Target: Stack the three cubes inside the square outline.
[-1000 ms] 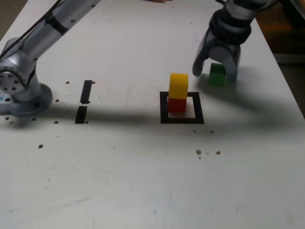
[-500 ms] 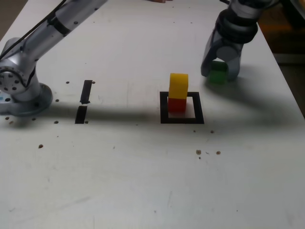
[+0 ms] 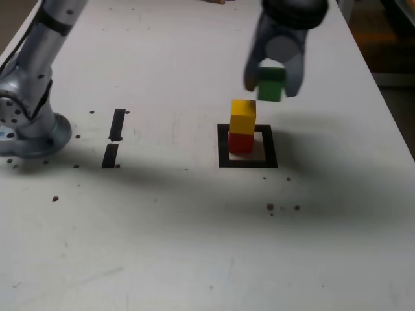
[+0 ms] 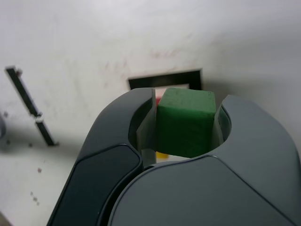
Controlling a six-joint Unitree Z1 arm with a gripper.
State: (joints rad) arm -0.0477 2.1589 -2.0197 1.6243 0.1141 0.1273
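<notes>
Lifted off the table, green cube (image 3: 270, 84) clamped between gripper (image 3: 272, 83) jaws (airborne), beside yellow cube (image 3: 242, 116).

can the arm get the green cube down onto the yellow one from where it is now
Probably yes. The gripper is shut on the green cube, held in the air just to the exterior view's right of the yellow cube, whose top is bare, with nothing between them.

We noted matt green block (image 4: 186, 122) with faintly grainy faces; dark grey gripper (image 4: 186, 126) shells smooth, semi-gloss plastic; white tabletop (image 3: 194, 246) matt, scuffed, speckled; silvery arm base (image 3: 29, 126) looked satin metal.
</notes>
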